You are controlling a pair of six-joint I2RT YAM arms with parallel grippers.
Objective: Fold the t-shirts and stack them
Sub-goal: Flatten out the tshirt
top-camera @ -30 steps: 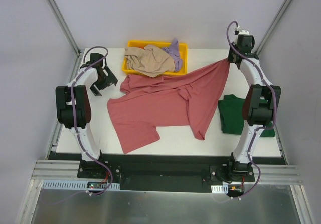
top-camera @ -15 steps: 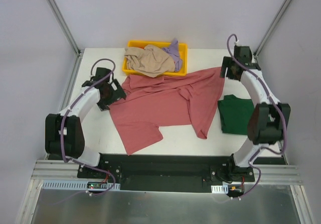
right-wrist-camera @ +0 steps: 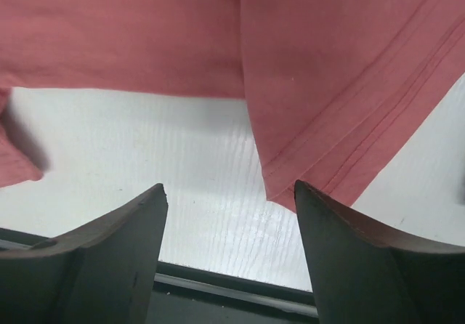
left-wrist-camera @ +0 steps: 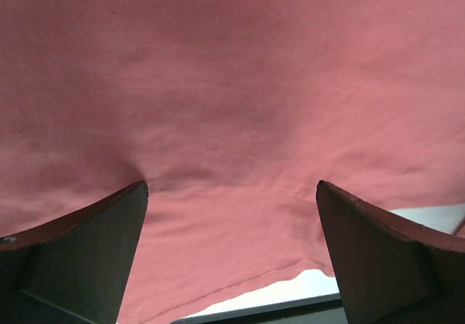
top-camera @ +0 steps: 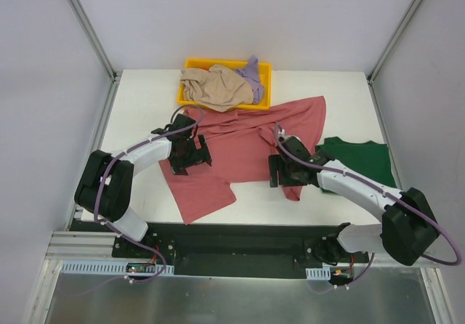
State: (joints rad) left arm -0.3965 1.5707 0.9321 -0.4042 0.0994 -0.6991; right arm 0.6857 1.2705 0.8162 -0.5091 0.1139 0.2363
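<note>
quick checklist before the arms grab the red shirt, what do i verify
1. Left gripper open: ok, jaws apart above the rose-red shirt.
2. Right gripper open: ok, jaws apart near a hem corner.
3. Rose-red shirt flat: not ok, creased and partly folded over itself.
4. Dark green shirt apart from it: cannot tell, the right arm covers the gap.
5. Beige shirt and lavender shirt in the yellow tray: ok.

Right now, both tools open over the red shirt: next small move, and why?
Probably lower the right tool onto the rose-red t-shirt's hem corner and close: that corner shows between its open jaws, ungrasped.
</note>
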